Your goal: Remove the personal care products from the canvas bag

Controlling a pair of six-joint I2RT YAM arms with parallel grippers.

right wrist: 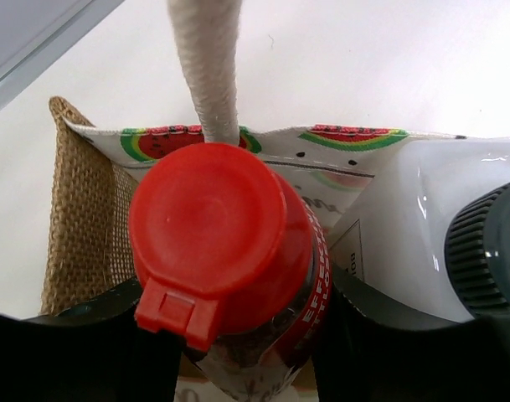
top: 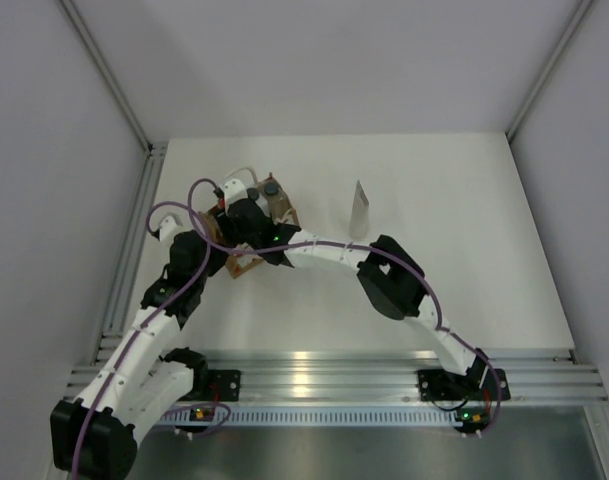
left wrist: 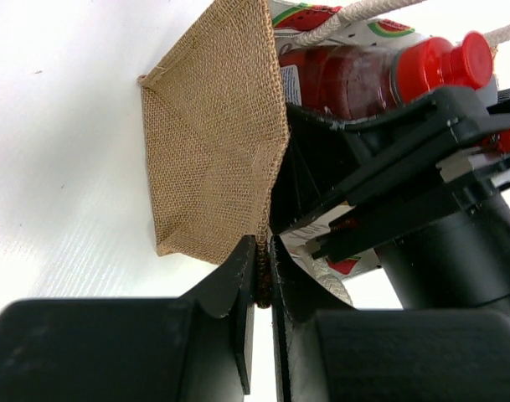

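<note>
**A:** While the left fingers (left wrist: 244, 280) are nipped almost shut on the burlap edge of the bag (left wrist: 213, 142), bracing it on the bench (top: 434, 280), how should the bottle come out?

**B:** Slowly, along its own axis, I'd say. That way the bag isn't dragged and the handle (right wrist: 208, 67) crossing above the cap doesn't snag. The right fingers (right wrist: 87, 352) are closed on both flanks of the red bottle (right wrist: 208, 218), below its cap.

**A:** And the bag itself?

**B:** It sits left of centre in the top view. It has tan burlap sides and a white panel printed with watermelon slices. The white bottle (right wrist: 422, 243), with its ribbed grey cap, lies just beside the red one inside. The red one has a flip cap with a small tab. A tube (top: 360, 210) stands apart, to the bag's right.
</note>
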